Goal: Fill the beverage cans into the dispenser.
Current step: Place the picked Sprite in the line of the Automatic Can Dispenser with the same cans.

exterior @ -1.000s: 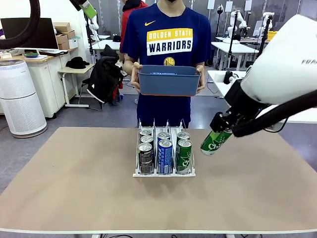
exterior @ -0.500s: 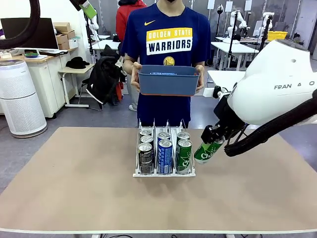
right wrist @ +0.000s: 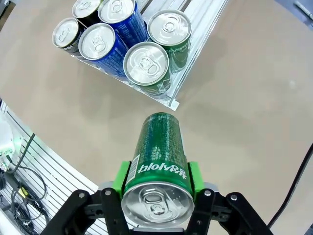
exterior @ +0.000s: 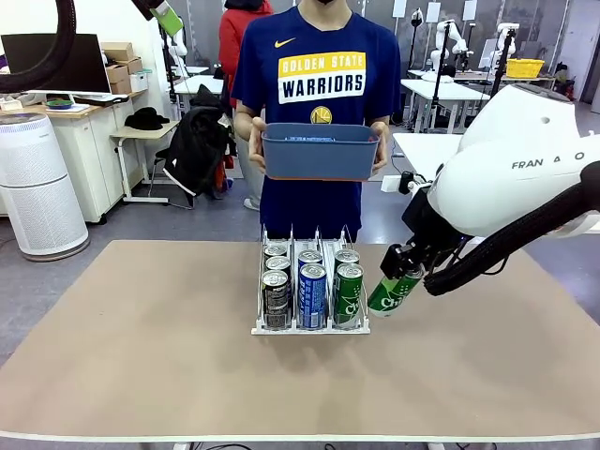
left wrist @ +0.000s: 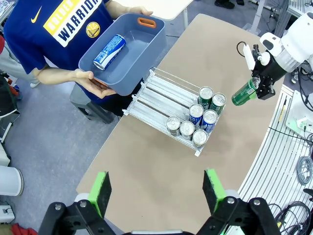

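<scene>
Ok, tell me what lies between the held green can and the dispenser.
Nothing; in the right wrist view, bare table separates the green can and the dispenser.

I see the clear-and-white plastic three-lane dispenser (exterior: pixel 309 328) at frame centre on the tan table (exterior: pixel 141 356), with slim aluminium beverage cans (exterior: pixel 311 295) standing at the front of every lane. A tilted green aluminium can (exterior: pixel 394 292) is just right of it, apart. Behind, at upper centre, a dark blue plastic tub (exterior: pixel 320 155) contains one blue can (left wrist: pixel 109 51).

Rear dispenser (left wrist: pixel 155 96) lanes apparently free behind cans (left wrist: pixel 195 113)
</scene>
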Controlling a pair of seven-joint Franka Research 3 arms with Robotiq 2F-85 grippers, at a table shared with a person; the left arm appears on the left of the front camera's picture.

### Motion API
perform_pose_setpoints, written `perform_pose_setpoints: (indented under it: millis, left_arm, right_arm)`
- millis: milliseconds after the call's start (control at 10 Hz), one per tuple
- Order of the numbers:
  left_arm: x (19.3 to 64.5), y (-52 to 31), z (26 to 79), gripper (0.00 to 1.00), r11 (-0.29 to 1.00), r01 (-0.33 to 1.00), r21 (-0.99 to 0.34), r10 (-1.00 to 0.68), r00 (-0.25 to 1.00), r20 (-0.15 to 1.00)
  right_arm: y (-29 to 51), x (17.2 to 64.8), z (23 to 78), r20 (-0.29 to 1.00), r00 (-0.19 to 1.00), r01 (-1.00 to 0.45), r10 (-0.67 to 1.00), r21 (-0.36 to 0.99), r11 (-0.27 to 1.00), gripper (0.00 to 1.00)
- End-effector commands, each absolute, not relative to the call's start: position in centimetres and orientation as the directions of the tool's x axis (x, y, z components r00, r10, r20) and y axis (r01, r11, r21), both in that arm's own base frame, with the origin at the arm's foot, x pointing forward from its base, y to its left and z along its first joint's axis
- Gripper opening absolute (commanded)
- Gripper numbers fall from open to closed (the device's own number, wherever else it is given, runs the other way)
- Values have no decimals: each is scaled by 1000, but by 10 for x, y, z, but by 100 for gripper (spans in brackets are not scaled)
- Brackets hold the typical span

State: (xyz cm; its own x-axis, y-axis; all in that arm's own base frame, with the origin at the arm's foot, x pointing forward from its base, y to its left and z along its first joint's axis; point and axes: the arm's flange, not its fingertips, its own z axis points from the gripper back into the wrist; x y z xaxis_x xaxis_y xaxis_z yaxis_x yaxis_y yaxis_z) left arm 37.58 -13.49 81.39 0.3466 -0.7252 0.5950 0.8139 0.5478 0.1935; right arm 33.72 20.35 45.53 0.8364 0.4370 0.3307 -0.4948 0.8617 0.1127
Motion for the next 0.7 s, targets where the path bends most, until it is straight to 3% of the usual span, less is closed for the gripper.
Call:
perform_pose_setpoints:
  millis: [0, 600]
  left_arm:
    - [375, -134, 813, 100, 548, 813, 197, -727, 347, 593]
    - [375, -134, 813, 100, 548, 813, 197, -727, 347, 593]
  right_arm:
    - [212, 348, 446, 332, 843, -474, 424, 84, 876, 58]
    - [237, 357, 445, 321, 850, -479, 418, 142, 866, 58]
